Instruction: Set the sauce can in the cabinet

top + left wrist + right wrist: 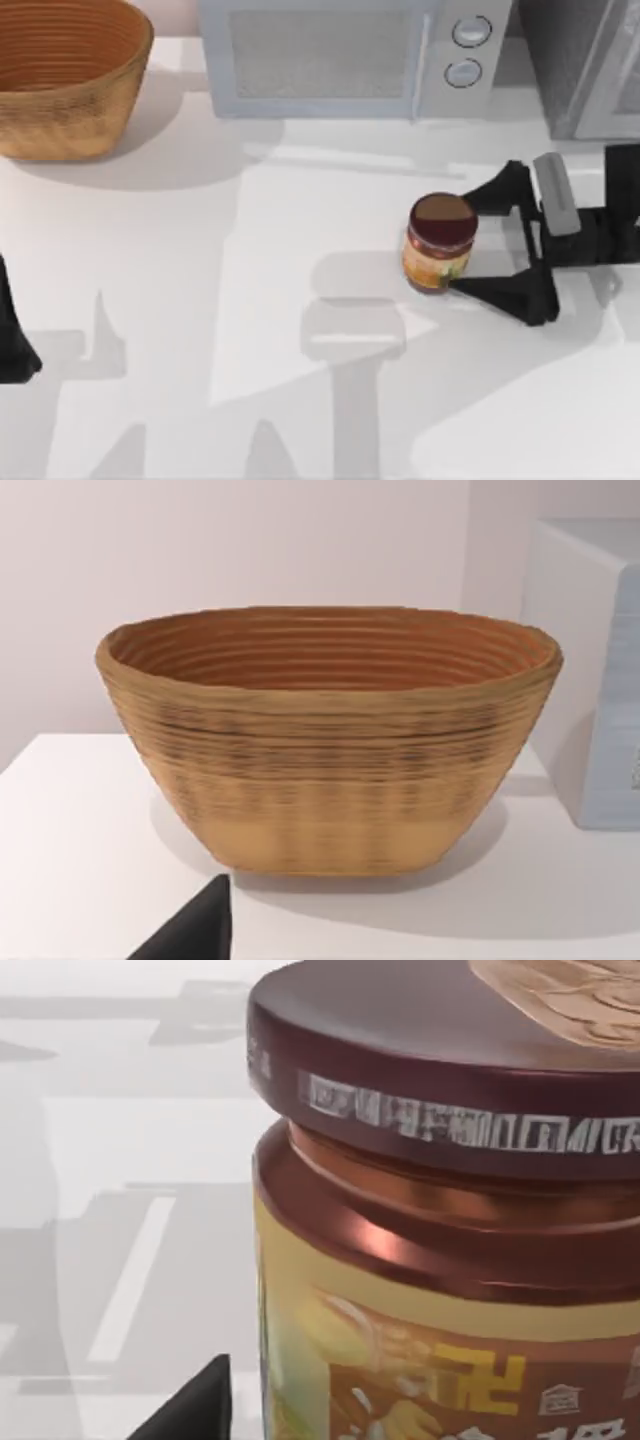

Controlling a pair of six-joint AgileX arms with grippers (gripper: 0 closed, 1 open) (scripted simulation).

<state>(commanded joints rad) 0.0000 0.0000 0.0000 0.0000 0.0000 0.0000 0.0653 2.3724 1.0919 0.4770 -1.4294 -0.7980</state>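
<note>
One white surface [250,300] carries everything. The cabinet [580,65] stands at its far right corner, beside the microwave [350,55], with the basket [65,75] far left. The sauce can [438,242] stands upright right of centre, between the spread-open fingers of the right gripper [470,245]. The left arm [12,340] waits at the left edge; I cannot tell how its fingers stand.

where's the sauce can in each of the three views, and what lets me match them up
Top view: the sauce can stands upright on the white table, right of centre, in front of the microwave, at the tips of the right claw, whose fingers are spread.
Left wrist view: not in it; this camera faces the basket.
Right wrist view: the can is close up, lid and label showing.
Shared landmark: the white table.
</note>
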